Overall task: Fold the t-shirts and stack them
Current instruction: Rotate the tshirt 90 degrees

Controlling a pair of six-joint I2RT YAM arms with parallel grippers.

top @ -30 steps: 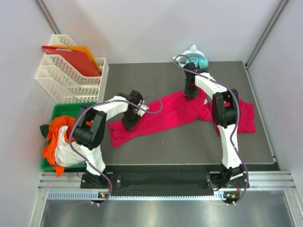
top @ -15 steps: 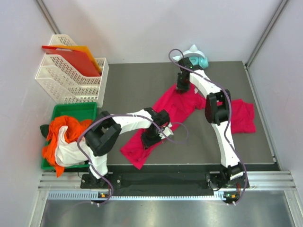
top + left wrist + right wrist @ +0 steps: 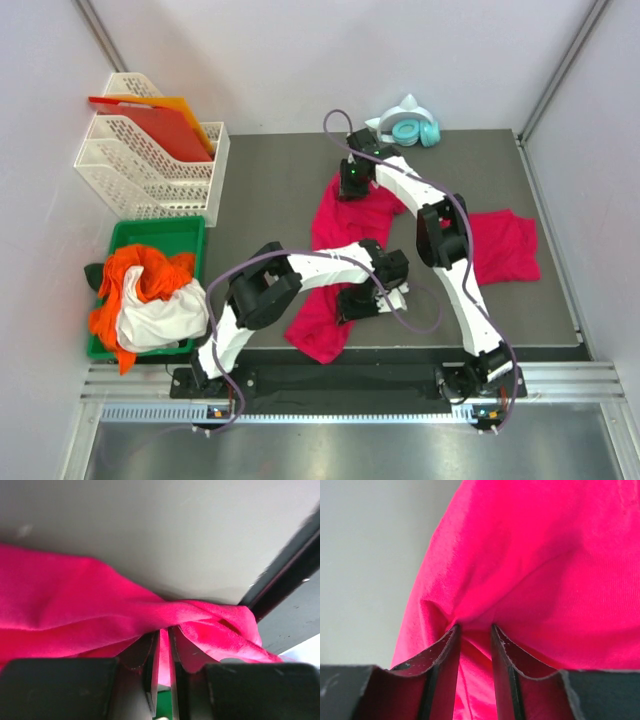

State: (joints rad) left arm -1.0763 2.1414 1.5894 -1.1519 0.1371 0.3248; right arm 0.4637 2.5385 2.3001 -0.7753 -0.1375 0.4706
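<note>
A crimson-pink t-shirt (image 3: 345, 235) is stretched from the far middle of the grey table to its near edge. My left gripper (image 3: 358, 303) is shut on the shirt's near end, with cloth pinched between its fingers (image 3: 162, 640). My right gripper (image 3: 349, 186) is partly open at the far end, a fold of the cloth (image 3: 530, 570) caught between its fingers. A second crimson-pink t-shirt (image 3: 505, 245) lies folded on the right of the table, partly under the right arm.
White plastic trays (image 3: 150, 160) holding red-orange sheets stand at the far left. A green bin (image 3: 190, 232) with orange and white cloth sits at the near left. Teal headphones (image 3: 410, 128) lie at the far edge. The table's black front rail (image 3: 400, 350) is just beyond my left gripper.
Both grippers have swung the shirt round: the left moved right and toward the near edge, the right moved left along the far side. The shirt now runs far to near.
</note>
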